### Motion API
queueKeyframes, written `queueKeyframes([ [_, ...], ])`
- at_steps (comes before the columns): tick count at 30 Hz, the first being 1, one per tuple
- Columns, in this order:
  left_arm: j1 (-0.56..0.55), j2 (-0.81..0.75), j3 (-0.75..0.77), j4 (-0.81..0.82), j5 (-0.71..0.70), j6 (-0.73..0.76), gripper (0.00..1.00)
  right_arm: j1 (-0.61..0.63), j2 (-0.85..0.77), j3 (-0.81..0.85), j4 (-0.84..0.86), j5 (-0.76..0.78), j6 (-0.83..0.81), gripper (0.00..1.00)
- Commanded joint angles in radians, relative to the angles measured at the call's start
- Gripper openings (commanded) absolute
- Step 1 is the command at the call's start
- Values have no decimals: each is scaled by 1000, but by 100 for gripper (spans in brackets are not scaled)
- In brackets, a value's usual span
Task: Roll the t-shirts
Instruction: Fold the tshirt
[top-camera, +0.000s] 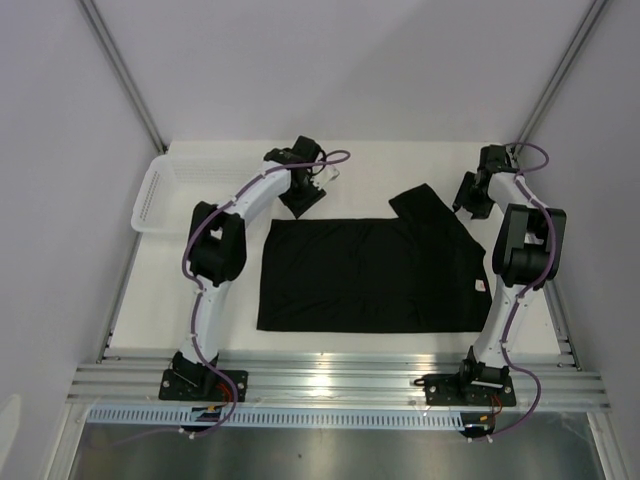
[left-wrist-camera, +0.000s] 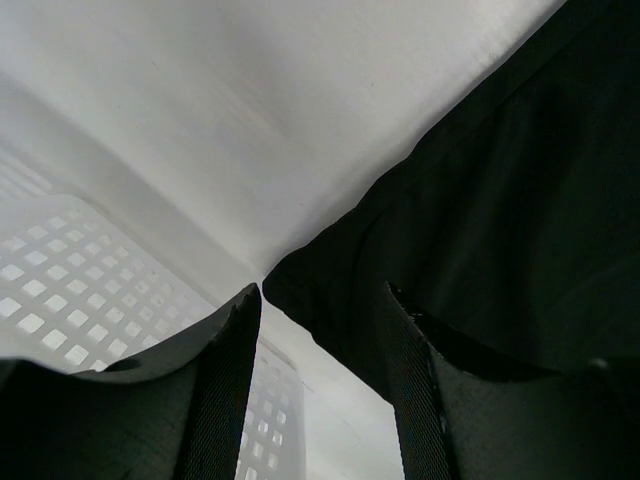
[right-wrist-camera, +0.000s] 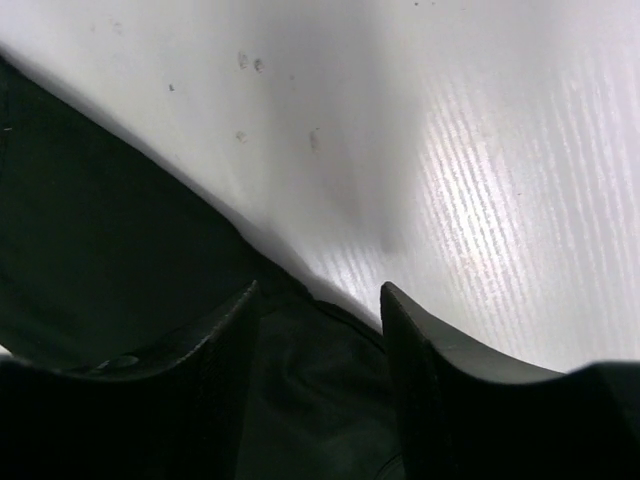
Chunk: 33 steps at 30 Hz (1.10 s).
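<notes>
Top view: right arm (top-camera: 503, 315) covers right edge of t-shirt (top-camera: 360, 275), middle right of frame; neck label (top-camera: 480, 286) too small to read. Left wrist: mesh basket (left-wrist-camera: 60, 300) cropped at left edge, t-shirt cropped right.

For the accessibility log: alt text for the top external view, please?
A black t-shirt lies flat on the white table, one sleeve jutting out at its far right. The left tool is at the shirt's far left corner, the right tool beside that sleeve; a white mesh basket sits far left.
</notes>
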<state>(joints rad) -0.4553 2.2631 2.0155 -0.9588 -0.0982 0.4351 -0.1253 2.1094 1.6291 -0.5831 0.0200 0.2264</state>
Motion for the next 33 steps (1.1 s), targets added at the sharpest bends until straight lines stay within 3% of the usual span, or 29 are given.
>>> queueKeyframes([
  [1,6,-66,-11,31,46,-56,55,-10,18,3,16,-38,-59,56],
  [5,7,-85,-41,38,45,-71,54,-30,6,-32,-14,-25,-102,55],
  [13,7,-122,-57,28,64,-95,54,-145,-189,-224,9,-87,-117,58],
  [26,7,-169,-149,52,78,-85,54,-149,-252,-376,-8,-121,-62,56],
  [31,7,-175,-176,60,83,-84,54,-152,-249,-380,-6,-103,-59,51],
  [33,7,-180,-178,60,84,-82,54,-158,-243,-393,11,-86,-56,43],
])
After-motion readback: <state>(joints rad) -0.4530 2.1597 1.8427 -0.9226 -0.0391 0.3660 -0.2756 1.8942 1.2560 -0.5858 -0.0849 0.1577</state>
